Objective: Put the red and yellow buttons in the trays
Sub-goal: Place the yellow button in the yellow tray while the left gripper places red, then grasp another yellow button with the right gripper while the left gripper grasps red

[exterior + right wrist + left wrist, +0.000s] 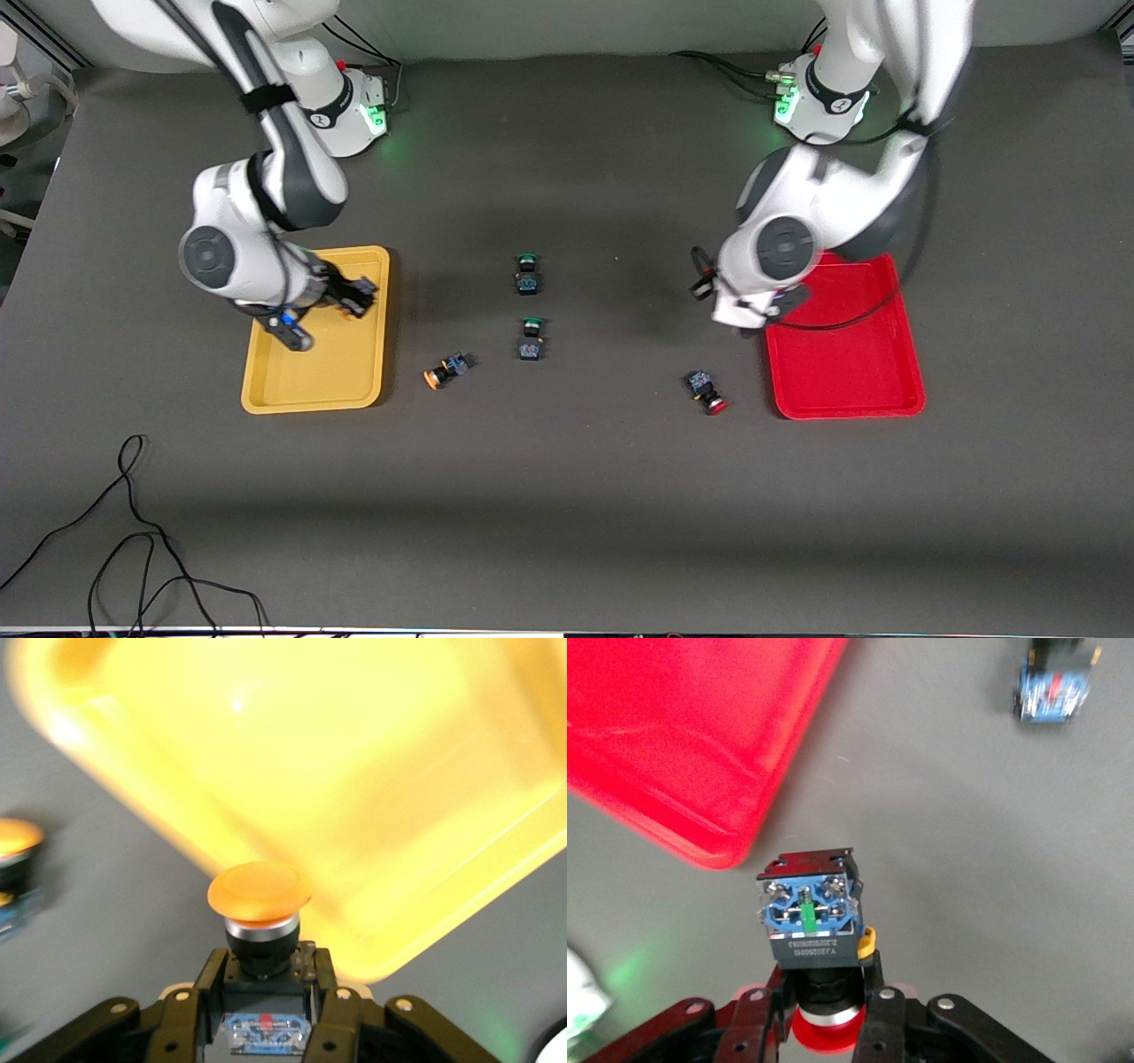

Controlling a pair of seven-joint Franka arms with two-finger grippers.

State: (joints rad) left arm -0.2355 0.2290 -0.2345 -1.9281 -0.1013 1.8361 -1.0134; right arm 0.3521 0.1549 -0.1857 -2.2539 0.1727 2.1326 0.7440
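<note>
My right gripper (358, 296) is over the yellow tray (341, 377), near its rim toward the table's middle. In the right wrist view the gripper (263, 970) is shut on a yellow-capped button (260, 890), with the yellow tray (354, 771) below it. My left gripper (703, 282) hangs over the table beside the red tray (842, 377). In the left wrist view it (827, 985) is shut on a red-capped button (811, 908), with the red tray (673, 744) close by. A second yellow button (443, 370) and a second red button (706, 391) lie on the table.
Two green-capped switches (527, 273) (531, 338) stand mid-table between the trays. The loose red button also shows in the left wrist view (1052, 691), and the loose yellow one in the right wrist view (13, 859). A black cable (133, 532) lies near the front camera.
</note>
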